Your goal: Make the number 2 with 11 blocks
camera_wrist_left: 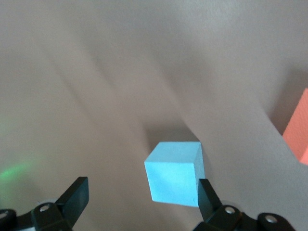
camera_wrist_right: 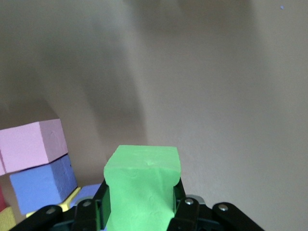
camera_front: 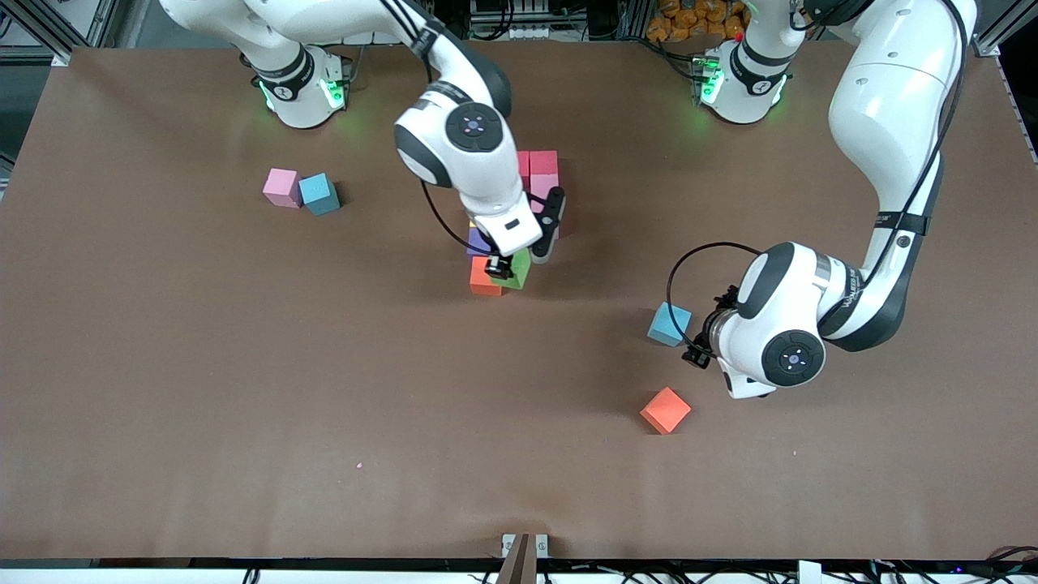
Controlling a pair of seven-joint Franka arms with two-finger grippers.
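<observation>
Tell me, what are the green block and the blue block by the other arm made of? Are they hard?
Both look like soft foam, not hard. The green block bulges and wrinkles where the right gripper squeezes it. The light blue block, on the table below the open left gripper's fingers, has a dull, slightly grainy face with no shine.

You have lots of bare table (camera_front: 243, 389) near the front camera. The block group (camera_front: 539, 174) sits mid-table, and the right end effector (camera_front: 504, 268) hangs over its near end, clamped on a green block (camera_front: 517, 272). Toward the left arm's end, a light blue block (camera_front: 670, 324) lies on the table just beyond the spread fingers of the left end effector (camera_wrist_left: 139, 199), an orange block (camera_front: 666, 410) nearby. Pink (camera_front: 281, 186) and blue (camera_front: 319, 194) blocks touch toward the right arm's end.
</observation>
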